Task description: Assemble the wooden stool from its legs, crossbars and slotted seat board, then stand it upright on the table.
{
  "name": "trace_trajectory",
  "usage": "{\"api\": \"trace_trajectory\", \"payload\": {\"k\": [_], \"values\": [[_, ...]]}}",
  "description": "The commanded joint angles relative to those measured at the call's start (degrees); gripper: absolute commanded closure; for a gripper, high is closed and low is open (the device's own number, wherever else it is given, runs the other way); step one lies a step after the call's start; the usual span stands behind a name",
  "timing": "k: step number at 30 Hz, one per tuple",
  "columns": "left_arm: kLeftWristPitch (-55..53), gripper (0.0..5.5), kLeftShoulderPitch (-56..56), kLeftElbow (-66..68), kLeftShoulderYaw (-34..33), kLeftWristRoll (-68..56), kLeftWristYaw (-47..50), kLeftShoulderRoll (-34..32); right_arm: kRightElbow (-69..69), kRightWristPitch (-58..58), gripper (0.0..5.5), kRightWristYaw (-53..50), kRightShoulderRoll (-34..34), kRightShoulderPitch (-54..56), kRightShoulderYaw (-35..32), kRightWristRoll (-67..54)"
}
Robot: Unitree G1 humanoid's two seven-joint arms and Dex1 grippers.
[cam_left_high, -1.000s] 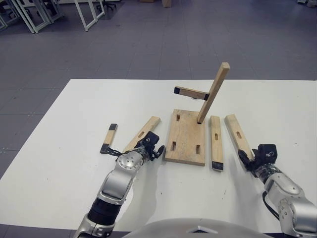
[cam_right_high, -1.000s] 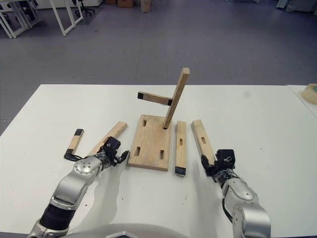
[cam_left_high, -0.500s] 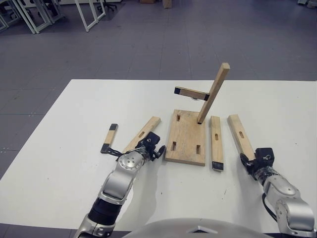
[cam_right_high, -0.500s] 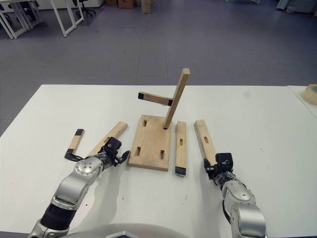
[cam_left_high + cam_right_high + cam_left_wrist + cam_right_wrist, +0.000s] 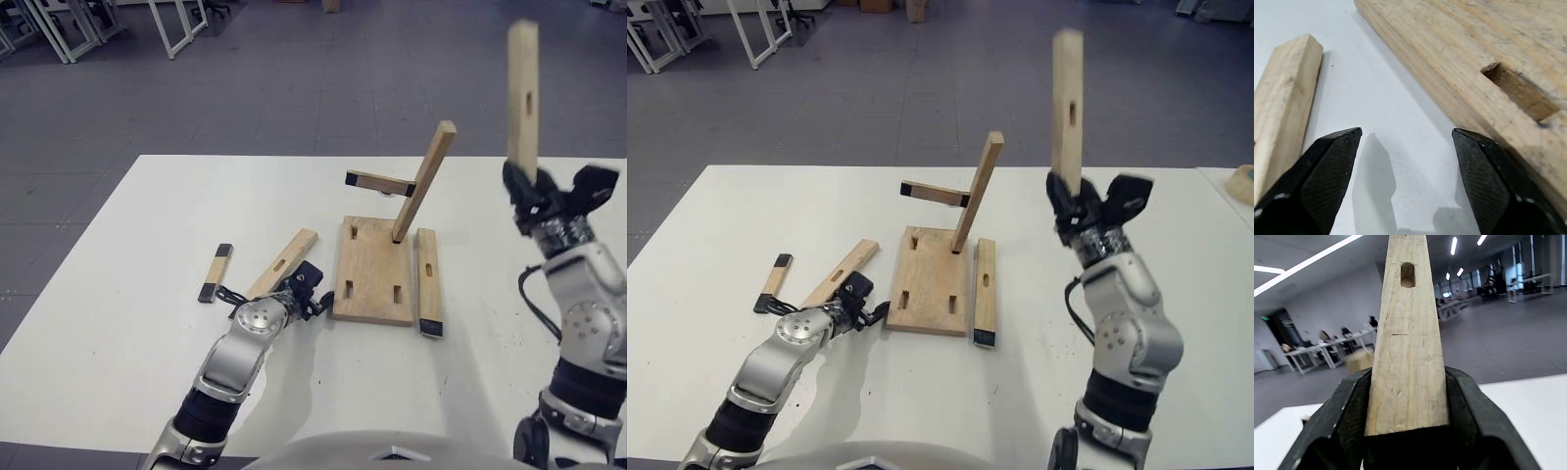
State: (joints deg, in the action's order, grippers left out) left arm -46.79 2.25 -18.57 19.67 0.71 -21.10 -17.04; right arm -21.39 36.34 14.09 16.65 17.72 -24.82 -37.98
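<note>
Stool so far: we see the pale rectangular wooden seat board (image 5: pixel 370 279) with four slots lying flat mid-counter. One long wooden standing leg (image 5: pixel 423 182) leans in its far right slot, with a short black-tipped crossbar (image 5: pixel 377 183) jutting from it toward our left.
Right fingers (image 5: pixel 1347 421): clamped on the bottom end of a second slotted wooden leg (image 5: pixel 523 98), held upright high above the right side of the white counter (image 5: pixel 118 294).
Left fingers (image 5: pixel 1327 166): spread wide and empty, low on the counter between the seat board's near left edge and a flat-lying left leg (image 5: pixel 284 262).
Loose parts: a spare leg (image 5: pixel 426 279) lies just beside the board's right edge, and a small black-tipped bar (image 5: pixel 216 272) lies far left.
Risk, grip: held by one end only, the raised leg may swing or slip as we lower it.
Risk, collision: bringing it down could clip the leaning leg and lever it out of its slot.
Risk, board: nothing holds the board, so pressing a leg in may slide it.
Risk, facing: if the leg's hole faces the wrong way, the crossbar won't meet it.
</note>
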Motion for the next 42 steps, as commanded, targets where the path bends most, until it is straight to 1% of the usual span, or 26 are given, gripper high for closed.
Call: {"api": "trace_trajectory", "payload": {"k": [1,3,5,7,9,11,13,15,16,17,19,21,22,27,30,32,35,41,42], "values": [[-0.27,2.07,-0.66,1.42,2.96,-1.62,-1.79,1.47,0.99,2.26,3.46,1.77,2.82,6.59,-0.76,-6.32],[1.61,2.07,0.56,2.42,4.22,-1.62,-2.35,2.29,1.54,4.06,3.46,3.37,3.17,9.41,-0.40,-11.19],[3.96,2.07,1.82,3.31,5.16,-2.56,-3.58,3.32,2.76,6.56,3.46,6.86,3.93,11.31,1.81,-15.06],[5.69,2.07,2.25,2.57,3.73,-4.64,-5.26,3.72,4.23,9.18,3.46,9.62,4.50,11.84,4.10,-17.82],[5.31,2.07,1.40,-1.56,-1.82,-9.65,-7.83,2.89,5.76,11.93,3.46,11.29,4.59,11.65,5.33,-21.02],[2.01,2.07,0.32,-7.42,-11.63,-19.19,-11.65,1.48,6.95,14.90,3.46,14.06,5.45,10.68,6.28,-24.35],[-2.97,2.07,0.65,-11.43,-23.18,-33.03,-15.46,0.32,8.24,18.10,3.46,17.34,6.77,9.95,6.55,-28.09],[-8.23,2.07,2.32,-12.00,-31.24,-45.49,-16.83,-0.74,9.36,21.26,3.46,20.52,8.14,9.52,6.28,-31.86],[-10.72,1.88,3.19,-11.60,-34.05,-51.83,-16.75,-1.20,10.18,22.77,3.46,22.14,8.82,9.41,6.28,-33.41],[-12.97,1.81,4.37,-10.73,-36.45,-59.20,-15.65,-1.37,11.06,24.82,3.46,24.81,9.83,9.18,6.61,-35.27],[-15.28,1.52,6.41,-8.73,-38.99,-72.24,-10.69,-0.71,12.04,27.98,3.46,29.78,11.60,8.54,7.86,-37.56],[-13.96,1.24,8.45,-6.27,-38.57,-84.79,-3.38,0.72,12.89,30.68,3.46,34.08,12.62,8.06,9.26,-39.25],[-12.79,1.20,9.22,-5.56,-37.97,-89.36,-0.10,0.97,13.17,31.37,3.46,35.32,12.89,7.95,9.80,-39.64],[-7.41,1.20,12.46,-5.10,-32.88,-104.48,12.49,-0.07,12.01,33.01,3.46,38.98,12.88,7.00,12.86,-39.75],[-6.09,1.20,12.65,-5.53,-29.47,-109.51,16.67,-2.38,11.63,33.04,3.46,39.57,12.86,7.11,13.99,-39.57],[-5.16,1.20,12.65,-6.11,-28.41,-111.14,17.70,-3.56,11.26,33.08,3.46,39.61,12.74,7.17,14.48,-39.70],[-3.73,1.20,13.23,-6.76,-27.20,-109.52,17.94,-4.93,10.26,33.05,3.46,40.18,13.14,6.44,15.92,-38.97],[-3.74,1.20,12.81,-8.52,-25.83,-103.75,13.40,-7.97,10.01,32.30,3.46,40.70,13.92,5.40,17.45,-37.49],[-3.55,1.37,12.80,-8.47,-25.72,-102.49,12.61,-8.17,10.13,32.20,3.46,40.60,13.85,5.45,17.43,-37.49]]}}
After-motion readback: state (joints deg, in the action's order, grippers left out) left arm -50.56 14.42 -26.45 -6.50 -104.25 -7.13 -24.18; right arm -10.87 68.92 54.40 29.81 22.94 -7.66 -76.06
